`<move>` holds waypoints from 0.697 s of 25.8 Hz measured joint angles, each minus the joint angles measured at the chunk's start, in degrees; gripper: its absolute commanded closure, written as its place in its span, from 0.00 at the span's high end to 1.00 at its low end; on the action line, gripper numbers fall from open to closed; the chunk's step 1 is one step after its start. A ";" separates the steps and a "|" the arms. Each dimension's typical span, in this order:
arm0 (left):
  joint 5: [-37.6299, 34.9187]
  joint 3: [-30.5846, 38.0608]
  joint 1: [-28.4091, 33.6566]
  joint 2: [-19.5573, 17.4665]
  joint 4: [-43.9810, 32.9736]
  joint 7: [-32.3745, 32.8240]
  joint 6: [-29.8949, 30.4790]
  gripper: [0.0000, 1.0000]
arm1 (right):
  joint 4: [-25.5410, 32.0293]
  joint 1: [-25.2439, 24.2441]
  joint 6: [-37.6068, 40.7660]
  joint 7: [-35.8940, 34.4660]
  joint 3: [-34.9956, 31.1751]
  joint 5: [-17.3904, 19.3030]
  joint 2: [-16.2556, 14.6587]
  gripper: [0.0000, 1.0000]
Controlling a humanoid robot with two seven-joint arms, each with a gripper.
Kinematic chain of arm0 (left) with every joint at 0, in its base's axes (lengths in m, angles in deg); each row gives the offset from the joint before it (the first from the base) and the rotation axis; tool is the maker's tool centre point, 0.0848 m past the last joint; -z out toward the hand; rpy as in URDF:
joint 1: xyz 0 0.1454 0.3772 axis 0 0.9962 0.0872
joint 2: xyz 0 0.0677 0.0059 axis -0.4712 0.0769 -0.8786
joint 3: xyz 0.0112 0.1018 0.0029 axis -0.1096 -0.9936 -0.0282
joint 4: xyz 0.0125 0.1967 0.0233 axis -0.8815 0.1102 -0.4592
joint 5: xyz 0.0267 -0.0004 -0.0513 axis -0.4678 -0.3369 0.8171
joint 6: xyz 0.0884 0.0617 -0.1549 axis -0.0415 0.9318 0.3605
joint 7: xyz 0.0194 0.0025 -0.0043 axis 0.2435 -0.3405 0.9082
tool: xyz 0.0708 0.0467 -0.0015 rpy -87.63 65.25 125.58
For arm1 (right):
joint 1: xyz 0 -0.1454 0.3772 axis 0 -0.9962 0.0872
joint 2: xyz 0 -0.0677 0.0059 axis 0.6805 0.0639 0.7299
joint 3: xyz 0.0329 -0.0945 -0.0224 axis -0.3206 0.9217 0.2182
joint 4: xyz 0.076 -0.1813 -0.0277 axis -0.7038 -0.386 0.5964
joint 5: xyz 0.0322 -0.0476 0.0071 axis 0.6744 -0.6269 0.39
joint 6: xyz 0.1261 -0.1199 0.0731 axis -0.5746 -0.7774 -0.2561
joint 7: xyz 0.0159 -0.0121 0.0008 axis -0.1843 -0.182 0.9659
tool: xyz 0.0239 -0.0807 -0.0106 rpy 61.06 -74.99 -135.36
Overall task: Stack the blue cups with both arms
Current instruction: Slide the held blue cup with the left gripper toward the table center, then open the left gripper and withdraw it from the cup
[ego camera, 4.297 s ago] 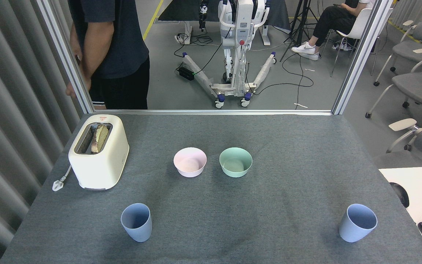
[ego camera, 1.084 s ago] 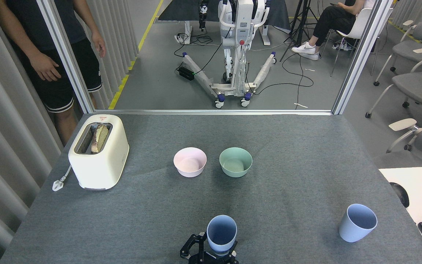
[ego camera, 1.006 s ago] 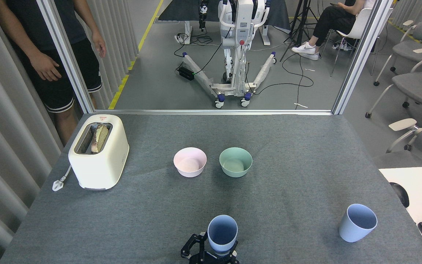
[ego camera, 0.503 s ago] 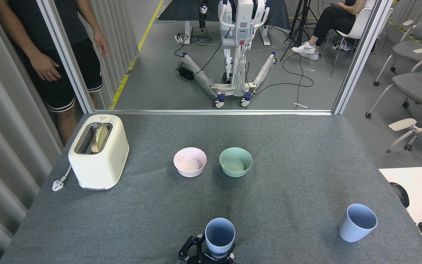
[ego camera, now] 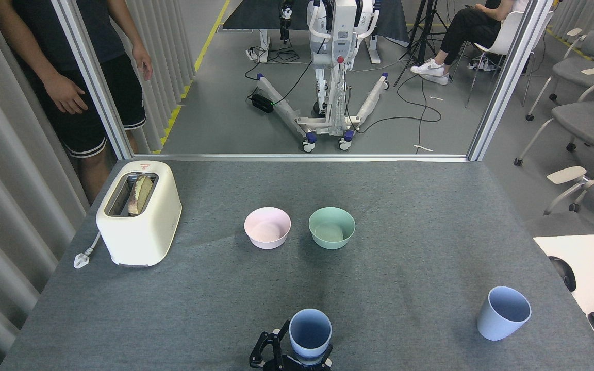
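In the head view, one pale blue matte plastic tumbler sits upright at the bottom centre of the frame, with a black two-fingered gripper open around its base. Over the last second it has sunk slightly toward the lower edge and hardly moved sideways, and a few seconds back it stood free on the left side of the grey felt-covered table. So one cup has been slid across to the middle. Which arm is at it is hard to say from here, since only the fingertips show above the frame edge; judging by where the cup started, I take it for the left gripper, open around the tumbler. The right gripper is out of sight.

The second pale blue tumbler has not moved: it stands well apart at the right, leaning a little, untouched (the person at the left has merely shifted stance behind the frame). The pink bowl and mint green bowl stay side by side, the cream toaster at the left.

For the task, half the gathering looks done; the right-hand cup remains to be fetched and nested.
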 measured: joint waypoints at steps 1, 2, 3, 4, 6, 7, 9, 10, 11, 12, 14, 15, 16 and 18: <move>0.01 0.02 0.16 -0.03 -0.42 0.05 0.00 1.00 | 0.00 0.00 0.00 0.00 -0.01 0.01 0.00 1.00; 0.02 0.04 0.54 -0.06 -0.95 0.05 0.00 1.00 | 0.00 0.00 0.00 0.00 -0.01 0.02 0.00 1.00; 0.02 0.05 1.10 -0.09 -1.49 0.06 0.00 1.00 | 0.00 0.00 0.00 0.00 -0.01 0.03 0.00 1.00; 0.02 0.06 1.77 -0.16 -2.09 0.08 0.11 1.00 | 0.00 0.00 0.00 -0.02 -0.01 0.04 0.00 1.00; -0.01 0.09 2.93 -0.26 -2.82 0.08 0.12 1.00 | 0.00 0.00 0.00 -0.09 -0.01 0.04 -0.01 1.00; -0.02 0.10 3.53 -0.34 -3.02 0.08 0.12 1.00 | 0.00 0.00 0.00 -0.16 -0.01 0.05 -0.01 1.00; -0.02 0.16 4.44 -0.44 -3.37 0.08 0.02 1.00 | 0.00 0.00 0.00 -0.18 -0.01 0.05 -0.01 1.00; -0.02 0.34 4.98 -0.50 -3.60 0.08 -0.01 1.00 | 0.00 0.00 0.00 -0.18 -0.01 0.05 -0.01 1.00; 0.00 0.76 5.46 -0.57 -3.92 0.08 -0.01 1.00 | 0.00 0.00 0.00 -0.18 -0.01 0.05 -0.01 1.00; 0.06 1.44 5.92 -0.66 -4.35 0.08 -0.08 1.00 | 0.00 0.00 0.00 -0.17 -0.01 0.05 -0.01 1.00; 0.36 2.98 6.99 -0.85 -5.19 0.08 -0.26 1.00 | 0.00 0.00 0.00 -0.11 -0.01 0.05 0.00 1.00; 0.55 3.66 7.62 -0.97 -5.58 0.06 -0.26 1.00 | 0.00 0.00 0.00 -0.11 -0.01 0.05 0.00 1.00; 0.73 4.16 8.28 -1.13 -5.92 0.01 -0.26 1.00 | 0.00 0.00 0.00 -0.09 -0.01 0.05 0.00 1.00; 1.38 5.03 9.76 -1.58 -6.99 0.01 -0.16 1.00 | 0.00 0.00 0.00 -0.07 -0.01 0.05 0.00 1.00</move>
